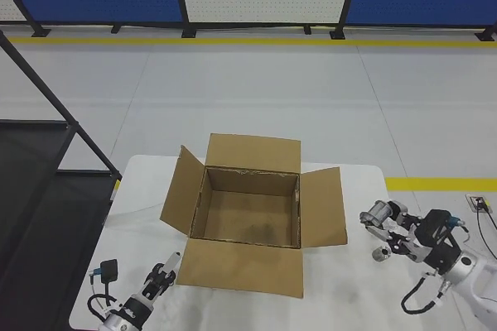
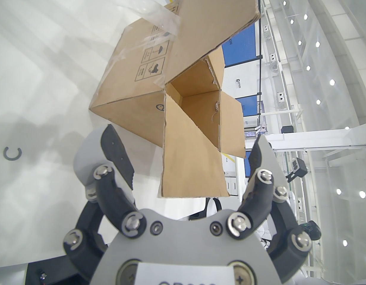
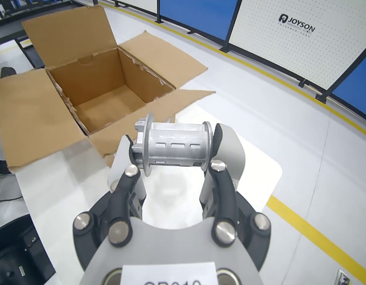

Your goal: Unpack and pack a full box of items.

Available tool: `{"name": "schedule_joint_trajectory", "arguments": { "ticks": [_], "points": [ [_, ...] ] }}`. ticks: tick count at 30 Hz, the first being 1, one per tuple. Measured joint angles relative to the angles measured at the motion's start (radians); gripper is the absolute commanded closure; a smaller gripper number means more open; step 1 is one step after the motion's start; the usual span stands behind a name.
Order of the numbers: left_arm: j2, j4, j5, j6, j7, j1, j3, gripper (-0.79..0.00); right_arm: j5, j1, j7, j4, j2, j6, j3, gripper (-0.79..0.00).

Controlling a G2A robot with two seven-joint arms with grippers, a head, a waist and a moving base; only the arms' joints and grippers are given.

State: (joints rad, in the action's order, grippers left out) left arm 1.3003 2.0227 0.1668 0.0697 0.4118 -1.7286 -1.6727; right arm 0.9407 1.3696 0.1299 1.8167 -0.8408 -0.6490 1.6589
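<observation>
An open cardboard box stands in the middle of the white table, all its flaps folded outward and its inside bare. My right gripper hovers to the right of the box, shut on a silver metal cylinder part with flanges at both ends. The same box lies just beyond that gripper in the right wrist view. My left gripper sits low at the table's front left, open and holding nothing; its fingers point at the box.
A dark metal rack stands at the left of the table. A small black C-shaped ring lies on the table near my left gripper. A small round part rests on the table under my right arm. Blue and white partition panels line the floor behind.
</observation>
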Motion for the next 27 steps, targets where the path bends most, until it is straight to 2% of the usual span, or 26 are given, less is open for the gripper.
{"name": "schedule_joint_trajectory", "arguments": {
  "ticks": [6, 13, 17, 22, 25, 27],
  "points": [
    [0.0, 0.0, 0.0, 0.0, 0.0, 0.0, 0.0, -0.785, -0.045, -0.109, 0.112, 0.035, -0.015, 0.053, -0.139, 0.0],
    [0.0, 0.0, 0.0, 0.0, 0.0, 0.0, 0.0, -0.785, -0.11, -0.341, 0.208, -0.052, -0.054, 0.113, -0.375, 0.0],
    [0.0, 0.0, 0.0, 0.0, 0.0, 0.0, 0.0, -0.785, -0.126, -0.468, 0.209, -0.141, -0.088, 0.117, -0.514, 0.0],
    [0.0, 0.0, 0.0, 0.0, 0.0, 0.0, 0.0, -0.785, -0.106, -0.601, 0.172, -0.271, -0.147, 0.179, -0.696, 0.0],
    [0.0, 0.0, 0.0, 0.0, 0.0, 0.0, 0.0, -0.785, -0.123, -0.673, 0.171, -0.354, -0.179, 0.191, -0.77, 0.0],
    [0.0, 0.0, 0.0, 0.0, 0.0, 0.0, 0.0, -0.785, -0.125, -0.682, 0.174, -0.364, -0.181, 0.19, -0.778, 0.0]
  ]
}}
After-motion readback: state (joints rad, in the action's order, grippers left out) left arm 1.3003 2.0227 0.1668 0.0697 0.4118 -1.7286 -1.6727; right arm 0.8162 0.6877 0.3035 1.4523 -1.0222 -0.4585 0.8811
